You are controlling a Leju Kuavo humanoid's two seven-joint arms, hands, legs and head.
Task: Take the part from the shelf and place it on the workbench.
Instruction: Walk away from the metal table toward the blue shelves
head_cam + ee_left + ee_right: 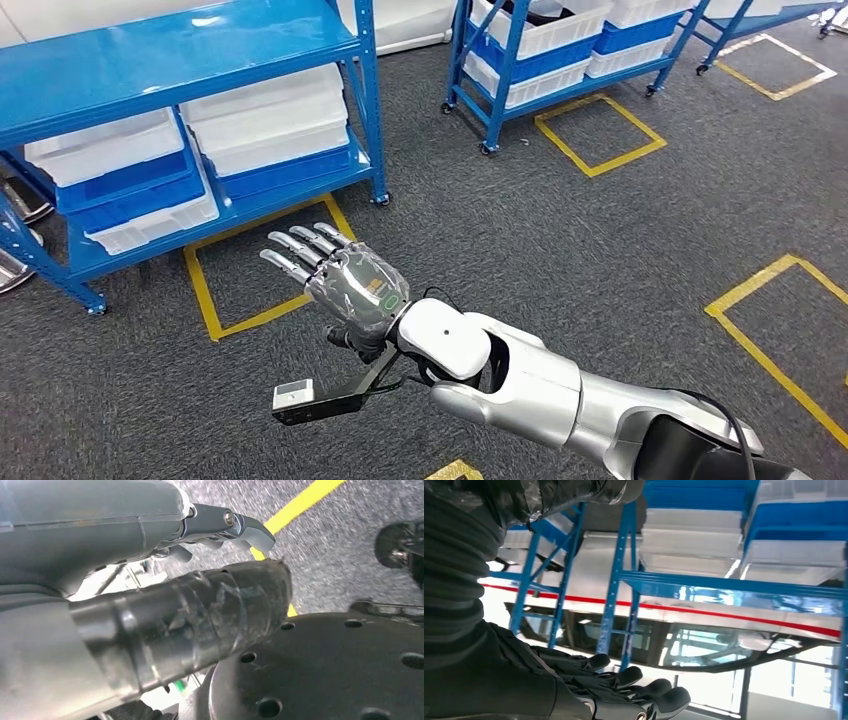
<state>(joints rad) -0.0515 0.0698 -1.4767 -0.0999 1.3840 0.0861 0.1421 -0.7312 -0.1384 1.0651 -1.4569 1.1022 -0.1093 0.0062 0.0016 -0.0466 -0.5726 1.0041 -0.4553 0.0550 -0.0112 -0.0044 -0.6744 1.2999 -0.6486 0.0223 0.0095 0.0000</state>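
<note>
My right hand reaches out over the grey floor with its fingers straight and spread, holding nothing. It points toward the blue shelf at the left and stays short of it. White bins and blue bins sit on the shelf's lower levels; I cannot tell what lies inside them. In the right wrist view the dark fingers lie apart below the blue shelf and its white bins. My left hand hangs over the floor, thumb and fingers apart, with nothing in it.
A second blue shelf on wheels holds white and blue bins at the back. A third rack stands at the far right. Yellow tape squares mark the carpet, one of them under the near shelf.
</note>
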